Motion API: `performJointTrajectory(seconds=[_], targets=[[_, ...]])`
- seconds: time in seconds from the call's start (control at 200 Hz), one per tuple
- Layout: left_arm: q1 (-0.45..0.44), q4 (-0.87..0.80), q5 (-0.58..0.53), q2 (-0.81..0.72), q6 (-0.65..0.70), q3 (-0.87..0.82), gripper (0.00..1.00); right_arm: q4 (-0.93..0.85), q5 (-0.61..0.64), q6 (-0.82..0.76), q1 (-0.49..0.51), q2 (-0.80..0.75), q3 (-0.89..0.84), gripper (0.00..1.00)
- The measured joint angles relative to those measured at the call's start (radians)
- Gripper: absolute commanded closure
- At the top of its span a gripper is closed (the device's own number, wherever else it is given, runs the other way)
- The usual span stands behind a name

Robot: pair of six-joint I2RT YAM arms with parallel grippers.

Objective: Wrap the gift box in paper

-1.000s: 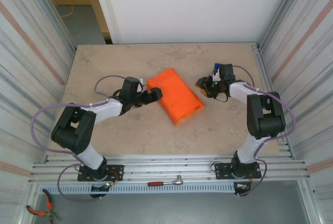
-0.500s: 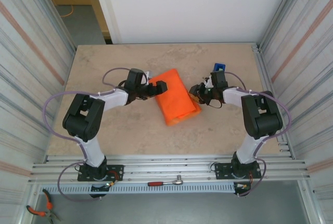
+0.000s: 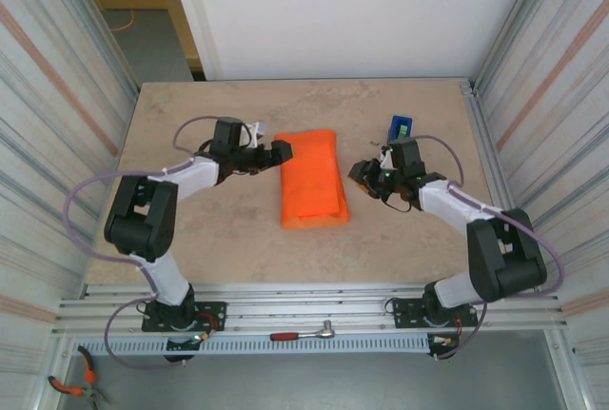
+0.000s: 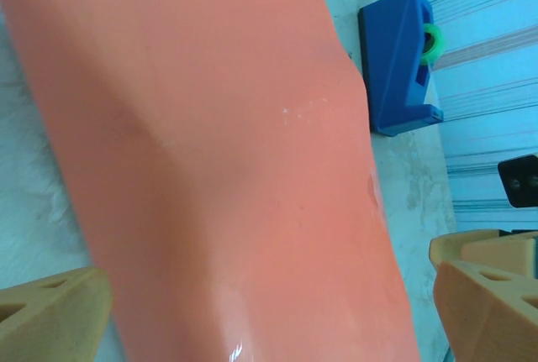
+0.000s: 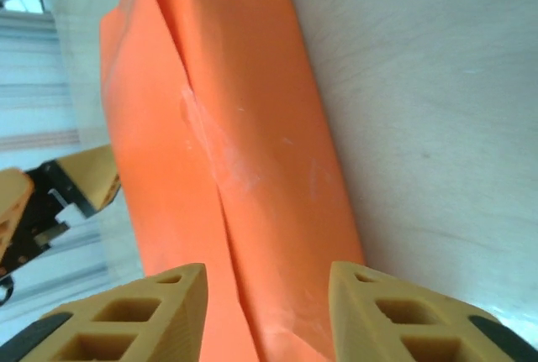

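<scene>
Room first: bare tabletop point(image 3: 238, 248) runs all along the near edge and out to the left. One orange paper point(image 3: 310, 177) bundle lies folded mid-tabletop, its long edges running near to far. Your left fingers point(image 3: 281, 150) are spread wide at its far left corner. Your right fingers point(image 3: 363, 172) sit partly apart just off its right edge, holding nothing. One blue tape dispenser point(image 3: 400, 127) stands beyond them.

Top camera: high up at near side, looks down on whole tabletop point(image 3: 247, 253). Left wrist camera: low, very near, looks right across orange paper point(image 4: 227, 169) toward blue tape dispenser point(image 4: 393, 60). Right wrist camera: low, very near, looks left along same paper. All three views share paper; top and left wrist share dispenser.
</scene>
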Motion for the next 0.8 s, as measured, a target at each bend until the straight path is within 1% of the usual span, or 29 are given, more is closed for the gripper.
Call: performJointTrajectory(seconds=[0.115,0.185,0.321,0.416,0.521,0.686,0.802], targets=[[0.013,0.019,0.009,-0.101,0.002,-0.109,0.03,-0.063,0.048,-0.042,-0.002,-0.042,-0.053,0.83],[0.012,0.038,0.016,-0.152,-0.001,-0.184,0.03,-0.092,0.069,-0.066,-0.001,-0.051,-0.092,0.88],[0.002,0.076,0.021,-0.215,-0.021,-0.330,0.03,-0.137,0.107,-0.090,0.021,-0.055,-0.141,0.90],[-0.023,0.079,0.016,-0.230,-0.036,-0.385,0.03,-0.143,0.128,-0.096,0.061,-0.053,-0.147,0.91],[-0.062,0.089,0.010,-0.235,-0.043,-0.403,0.03,-0.139,0.153,-0.096,0.120,-0.035,-0.138,0.92],[-0.105,0.143,0.006,-0.230,-0.056,-0.403,0.04,-0.134,0.187,-0.095,0.222,0.032,-0.071,0.94],[-0.119,0.158,0.006,-0.218,-0.063,-0.402,0.04,-0.132,0.198,-0.095,0.255,0.048,-0.035,0.94]])
